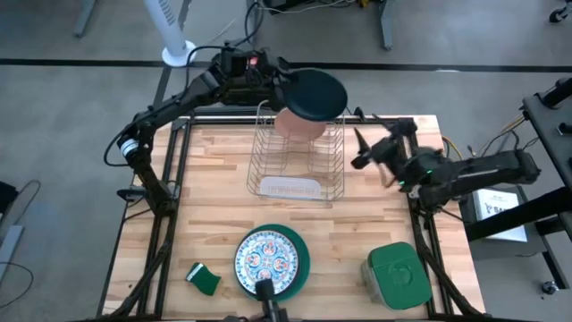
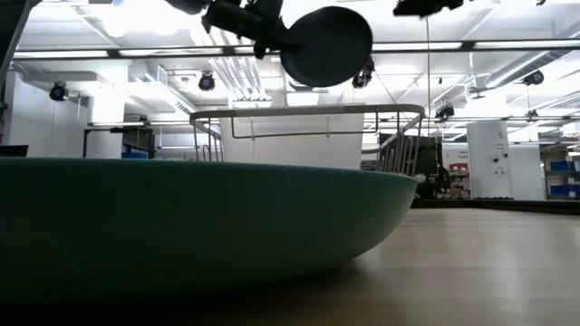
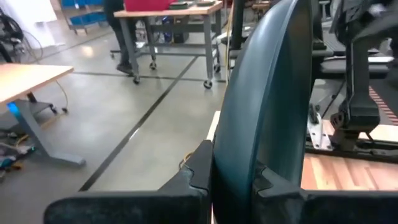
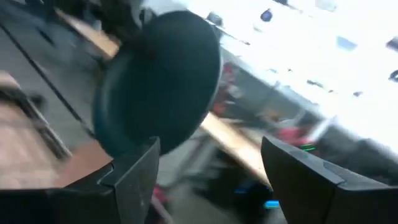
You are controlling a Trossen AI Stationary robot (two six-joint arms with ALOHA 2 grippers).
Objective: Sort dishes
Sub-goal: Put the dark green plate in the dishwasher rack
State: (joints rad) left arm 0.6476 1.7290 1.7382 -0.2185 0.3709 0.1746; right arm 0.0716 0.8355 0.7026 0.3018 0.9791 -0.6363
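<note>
Plates visible: 4. Dark teal plate [image 1: 314, 93] clamped at rim by left hand [image 1: 279, 79], fingers [image 3: 198, 167] closed on both faces; held on edge, raised above far end of wire rack [image 1: 297, 154]. Salmon-pink plate [image 1: 298, 124] upright in rack, 1 pc. Ornamented white plate [image 1: 266, 258] stacked on teal-green plate [image 1: 301, 259] at near edge of surface [image 1: 214, 197]. Right hand [image 1: 362, 147] beside rack, fingers [image 4: 134, 174] spread wide, holding nothing. Green-lidded container [image 1: 398, 275]: 1. Sponge [image 1: 205, 280]: 1. No legible writing.

Pale planked wood table [image 1: 214, 206], thin metal wire rack [image 1: 299, 156] (shiny), smooth glossy dark teal plate [image 1: 315, 93]
</note>
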